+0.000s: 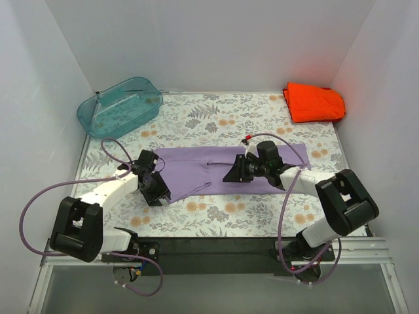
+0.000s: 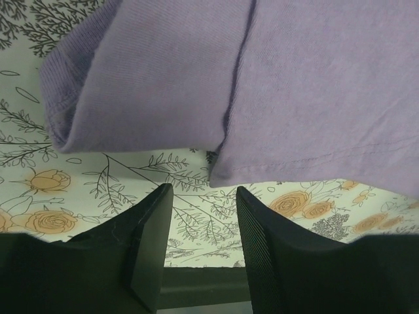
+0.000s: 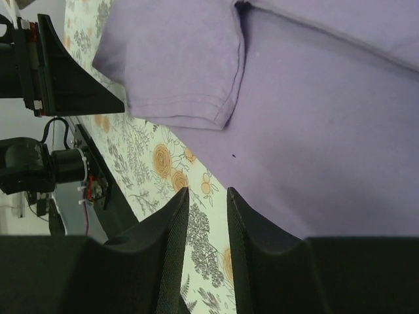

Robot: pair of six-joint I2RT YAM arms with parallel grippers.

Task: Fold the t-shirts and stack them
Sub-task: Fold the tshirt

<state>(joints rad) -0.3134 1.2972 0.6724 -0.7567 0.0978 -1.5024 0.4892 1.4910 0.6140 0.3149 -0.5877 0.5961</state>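
- The purple shirt (image 1: 216, 171) lies flat across the middle of the surface (image 1: 216, 219) as a long band running left to right, with one sleeve (image 3: 183, 65) folded in over the body; we judge it only partly folded
- The orange shirt (image 1: 314, 103) sits in the far right corner as a compact folded bundle, well apart from the purple one, so the stacking is not yet done
- The left gripper (image 2: 203, 193) hangs at the left end of the purple shirt, by its near edge; its jaws stand apart with only flowered surface between them and the cloth edge just beyond the fingertips, so it grasps nothing
- The right gripper (image 3: 206, 196) hovers over the near edge further right; its jaws leave a narrow gap with nothing in it, so it too is released
- We expect the cloth to be light, soft and limp: it should sag from whatever point we lift, and its layers may slide apart
- We would pinch it along the near edge, one gripper toward each end, taking every layer at the rolled left corner (image 2: 72, 124) and at the stitched hem (image 2: 314, 160), so the fold comes up evenly
- A pinch that catches only the top layer would likely undo the fold, so a finger has to slip under against the surface
- The tub (image 1: 91, 114) stands in the far left corner, away from both shirts
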